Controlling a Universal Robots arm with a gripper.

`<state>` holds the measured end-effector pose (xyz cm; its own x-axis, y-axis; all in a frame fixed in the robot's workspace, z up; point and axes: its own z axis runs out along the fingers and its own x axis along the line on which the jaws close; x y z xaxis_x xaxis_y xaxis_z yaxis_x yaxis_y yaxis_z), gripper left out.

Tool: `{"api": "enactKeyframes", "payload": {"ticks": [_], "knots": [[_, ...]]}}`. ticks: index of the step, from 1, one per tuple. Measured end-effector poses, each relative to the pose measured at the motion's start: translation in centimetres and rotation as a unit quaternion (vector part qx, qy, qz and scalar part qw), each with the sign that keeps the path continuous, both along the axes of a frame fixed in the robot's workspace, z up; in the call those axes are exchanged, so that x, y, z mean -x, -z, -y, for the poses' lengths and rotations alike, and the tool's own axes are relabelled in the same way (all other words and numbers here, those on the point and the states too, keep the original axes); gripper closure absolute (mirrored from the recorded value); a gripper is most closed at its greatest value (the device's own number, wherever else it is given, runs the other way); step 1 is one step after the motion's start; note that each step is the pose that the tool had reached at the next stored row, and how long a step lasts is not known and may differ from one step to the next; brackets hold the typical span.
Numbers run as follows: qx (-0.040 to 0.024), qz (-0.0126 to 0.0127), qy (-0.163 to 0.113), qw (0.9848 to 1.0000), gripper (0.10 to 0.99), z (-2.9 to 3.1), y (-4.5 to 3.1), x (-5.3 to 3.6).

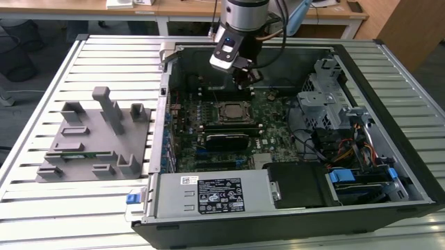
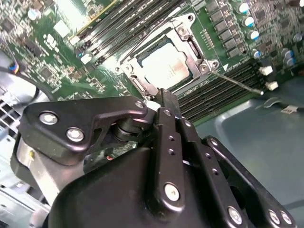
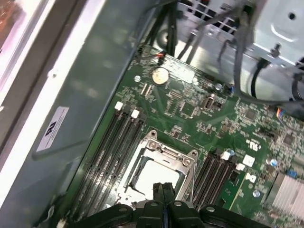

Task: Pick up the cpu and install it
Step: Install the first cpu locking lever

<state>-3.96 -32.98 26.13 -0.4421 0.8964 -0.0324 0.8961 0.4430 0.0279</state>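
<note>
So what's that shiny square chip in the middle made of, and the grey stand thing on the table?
The silvery-white square cpu looks like brushed metal on top: it gleams pale under the light, sitting inside the socket's metal frame. The grey blocky stand at the exterior view's left looks like matte plastic, dull and evenly grey with no shine, though painted metal can't be ruled out.

One open black computer case lies on one slatted metal table, holding one green motherboard with one silvery-white square cpu in the one metal socket frame at centre frame. One grey moulded parts holder sits at left. One black robot gripper hangs at upper centre.
</note>
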Motion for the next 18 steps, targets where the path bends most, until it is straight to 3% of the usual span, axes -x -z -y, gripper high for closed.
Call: {"api": "enactKeyframes", "payload": {"ticks": [5,9,14,18], "knots": [[0.0000,0.0000,-0.045,0.9990,0.980,0.00,0.01,0.00],[0.0000,0.0000,-0.081,0.9967,0.980,0.00,0.02,0.00],[-0.0001,0.0000,-0.126,0.9920,0.980,0.00,0.04,0.00],[-0.0001,0.0000,-0.162,0.9868,0.980,0.00,0.06,0.00]]}}
